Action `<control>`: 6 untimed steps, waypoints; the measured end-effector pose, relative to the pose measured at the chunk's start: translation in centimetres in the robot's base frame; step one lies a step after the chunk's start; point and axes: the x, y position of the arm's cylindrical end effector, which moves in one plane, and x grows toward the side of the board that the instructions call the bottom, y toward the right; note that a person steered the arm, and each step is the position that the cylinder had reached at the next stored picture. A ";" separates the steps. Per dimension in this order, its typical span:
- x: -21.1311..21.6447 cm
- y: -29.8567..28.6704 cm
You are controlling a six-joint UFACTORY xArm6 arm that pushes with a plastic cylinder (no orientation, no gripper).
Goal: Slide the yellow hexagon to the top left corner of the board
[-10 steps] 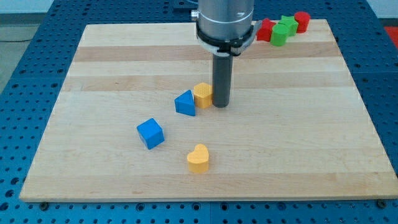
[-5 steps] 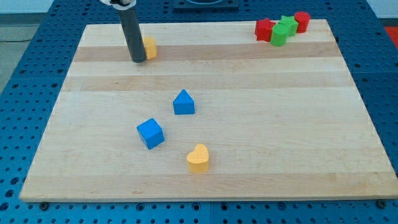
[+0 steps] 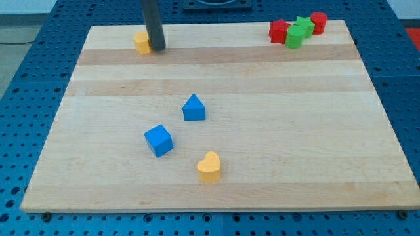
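Worktop (image 3: 315,131), wooden board on blue pegboard (image 3: 20,98), carrying: yellow hexagon (image 3: 142,42) near the view's top left corner, touching our tip (image 3: 157,48) on the tip's left; blue triangular block (image 3: 193,108) near centre; blue cube (image 3: 159,140) below it to the left; yellow heart (image 3: 209,166) lower still. Top right cluster: two red blocks (image 3: 280,30) (image 3: 318,22), two green blocks (image 3: 303,26) (image 3: 293,38). We carry no gripper, only the rod.

Rod (image 3: 153,23) cut off by view's top; yellow hexagon (image 3: 141,42) partly hidden.
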 end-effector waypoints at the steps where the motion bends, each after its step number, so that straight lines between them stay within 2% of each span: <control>1: -0.2 -2.8; 3: -0.2 -7.5; 6: -1.0 -8.3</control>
